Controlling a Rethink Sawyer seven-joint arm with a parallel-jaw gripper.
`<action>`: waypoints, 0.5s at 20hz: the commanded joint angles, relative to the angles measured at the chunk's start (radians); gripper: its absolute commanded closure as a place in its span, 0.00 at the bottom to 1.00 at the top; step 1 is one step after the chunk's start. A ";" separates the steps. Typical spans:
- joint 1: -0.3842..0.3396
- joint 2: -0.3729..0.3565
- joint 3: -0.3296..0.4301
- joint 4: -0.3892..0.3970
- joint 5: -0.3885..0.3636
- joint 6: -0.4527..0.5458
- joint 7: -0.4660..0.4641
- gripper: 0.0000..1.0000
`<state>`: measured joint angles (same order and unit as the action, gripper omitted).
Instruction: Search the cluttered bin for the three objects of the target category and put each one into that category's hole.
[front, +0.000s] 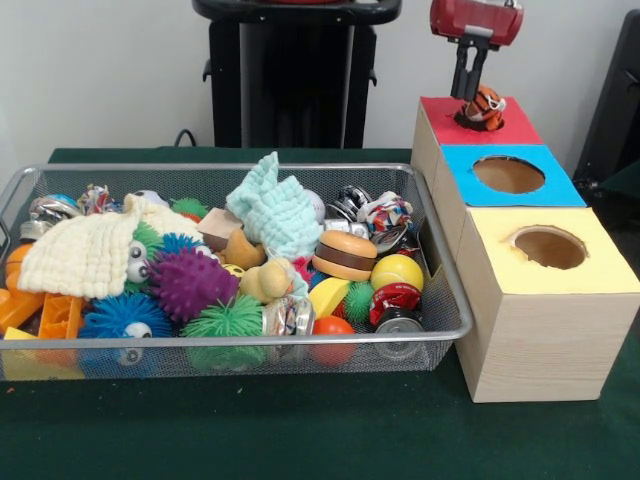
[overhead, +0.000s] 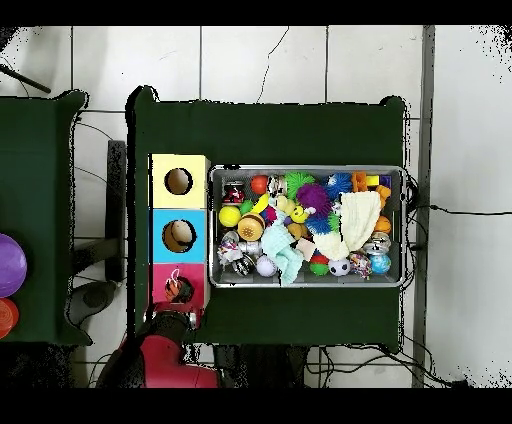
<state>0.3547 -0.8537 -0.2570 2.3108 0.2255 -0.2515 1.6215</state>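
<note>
Over the red-topped box (front: 470, 135) at the far end of the row, I see the gripper (front: 470, 98) poised at the round hole, its black fingers (front: 466, 78) pointing down at a slant from the red wrist. An orange, black and white striped toy (front: 486, 105) sits in the mouth of that hole, right at the fingertips. I cannot tell from either view whether the fingers are clamped on it or merely touching it; the overhead view shows the same toy (overhead: 180, 290) inside the hole's rim.

Beside the red box stand a blue-topped box (front: 510, 176) and a yellow-topped box (front: 545, 290), all three touching in a line along one short side of the wire mesh bin (front: 240, 345). From above, something pale and round (overhead: 180, 235) lies inside the blue box's hole; the yellow box's hole looks pale inside too.

I see the bin packed with clutter: a mint knitted cloth (front: 275, 210) heaped near the middle, a cream knitted cloth (front: 85, 255) at the other end, a purple spiky ball (front: 190, 283), a green spiky ball (front: 222, 322), a blue spiky ball with eyes (front: 125, 318), a toy hamburger (front: 345, 254), a yellow ball (front: 398, 270), a red and black can (front: 395, 300) and orange plastic pieces (front: 50, 318). Everything rests on a dark green tabletop (front: 300, 430).
</note>
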 joint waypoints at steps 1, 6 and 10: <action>-0.002 0.043 0.009 -0.097 0.025 0.058 0.149 1.00; -0.005 0.048 0.013 -0.092 0.018 0.044 0.156 1.00; 0.002 0.061 0.013 -0.096 0.027 0.037 0.163 1.00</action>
<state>0.3562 -0.8364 -0.2664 2.3107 0.2255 -0.2513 1.6215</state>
